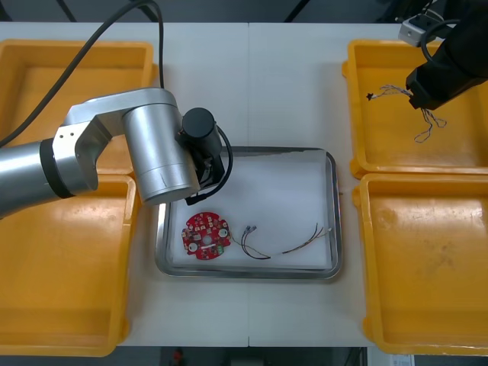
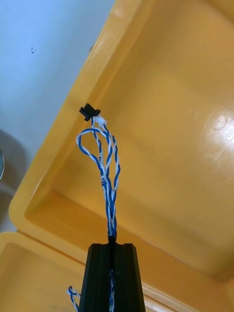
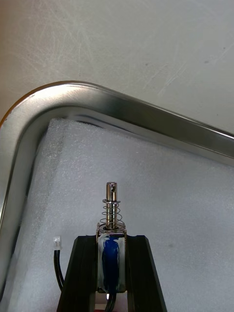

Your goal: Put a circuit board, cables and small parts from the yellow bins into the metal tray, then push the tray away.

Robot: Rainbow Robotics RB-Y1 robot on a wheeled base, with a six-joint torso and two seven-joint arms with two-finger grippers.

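Setting the small metal part [image 3: 111, 214] down cleanly is the work of the left gripper [image 3: 113, 243], which hangs over the far left corner of the tray [image 3: 122, 105]. Its jaws pinch the part's blue body, with the spring and pin pointing out past the fingertips and a black lead [image 3: 59, 273] trailing beside one finger. The white lining lies close beneath.

I judge the best move is to lower until the part nearly rests on the lining, then spread the jaws only a little so it drops without rolling. It should stay clear of the rim, where it could tip against the wall. The lift should be straight up, so the lead does not snag on a finger and drag the part along.

Nearer in the tray lie the circuit board [image 1: 206, 236], a thin cable [image 1: 252, 245] to its right and a second thin cable [image 1: 309, 238] further right. The far left corner is free, so the part need not land on them.

Over the far right bin [image 2: 185, 122], the right gripper [image 2: 113, 249] has its jaws pressed on the blue and white cable [image 2: 108, 165], which is lifted clear of the bin floor with its loop and black plug dangling. It would do well to wait until the left arm leaves the tray, then carry the cable across high enough to clear the bin wall.
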